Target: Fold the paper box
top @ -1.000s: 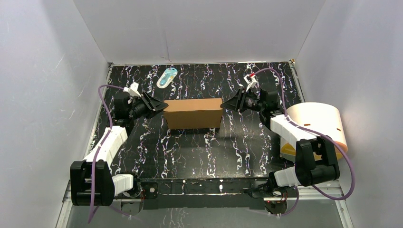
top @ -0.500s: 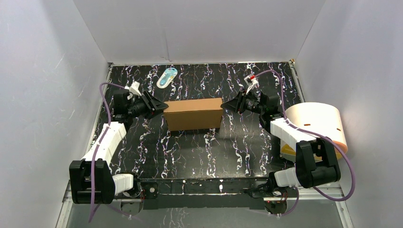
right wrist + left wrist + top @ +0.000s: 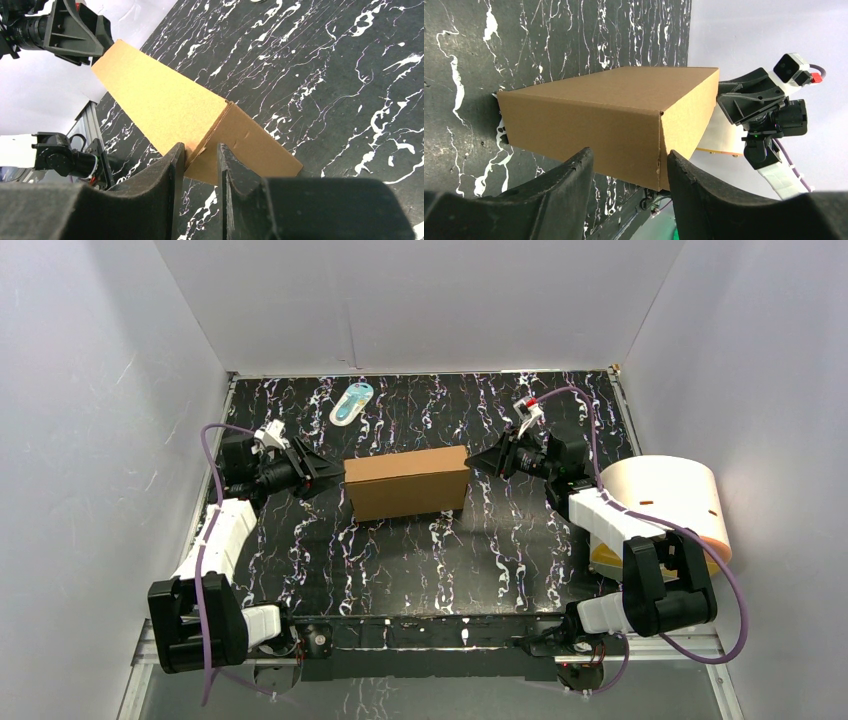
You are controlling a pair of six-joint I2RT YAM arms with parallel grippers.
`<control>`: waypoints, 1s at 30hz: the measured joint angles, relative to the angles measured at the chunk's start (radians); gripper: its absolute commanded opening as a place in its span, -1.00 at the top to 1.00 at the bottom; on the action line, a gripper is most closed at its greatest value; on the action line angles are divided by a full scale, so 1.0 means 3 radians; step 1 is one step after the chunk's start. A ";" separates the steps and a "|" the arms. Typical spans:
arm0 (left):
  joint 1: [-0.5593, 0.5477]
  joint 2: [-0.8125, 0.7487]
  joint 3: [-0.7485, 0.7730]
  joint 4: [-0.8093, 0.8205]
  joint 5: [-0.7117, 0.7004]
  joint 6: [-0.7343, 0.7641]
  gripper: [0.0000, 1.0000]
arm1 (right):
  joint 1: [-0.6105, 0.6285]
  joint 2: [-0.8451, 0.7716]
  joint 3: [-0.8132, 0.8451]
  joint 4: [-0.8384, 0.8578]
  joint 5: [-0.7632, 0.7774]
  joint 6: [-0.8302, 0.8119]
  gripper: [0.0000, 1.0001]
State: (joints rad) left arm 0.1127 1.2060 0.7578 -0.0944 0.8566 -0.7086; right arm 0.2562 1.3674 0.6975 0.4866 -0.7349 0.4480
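Paper box (image 3: 407, 481) is sitting folded shut, mid-table (image 3: 500, 550), a bit skewed. My L pincer (image 3: 333, 472) is hovering just off its left end, fingers spread. My R pincer (image 3: 482, 460) is hovering nr its right end, fingers narrowly apart, pinching nothing.

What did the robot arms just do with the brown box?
The left gripper opened and backed away to the left from the paper box, its arm swinging back with it. The right gripper stayed at the box's right end. The box hardly moved.
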 measured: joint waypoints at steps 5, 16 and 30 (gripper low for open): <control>0.0008 0.0001 -0.0023 0.0020 0.0107 -0.0027 -0.24 | -0.0005 0.0000 0.0001 0.0010 0.0020 -0.0011 0.29; -0.0038 0.0001 -0.0141 0.0103 0.0253 -0.0084 -0.06 | -0.0004 -0.0001 0.0001 0.0008 0.0019 -0.0014 0.29; -0.0081 0.0015 -0.0207 0.0262 0.0343 -0.0006 0.59 | 0.0010 -0.0024 0.0000 -0.0043 0.0019 -0.0027 0.29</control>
State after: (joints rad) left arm 0.0883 1.2106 0.6956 -0.0158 0.9596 -0.7105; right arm 0.2592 1.3602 0.6975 0.4736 -0.7292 0.4400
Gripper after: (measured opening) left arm 0.310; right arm 0.358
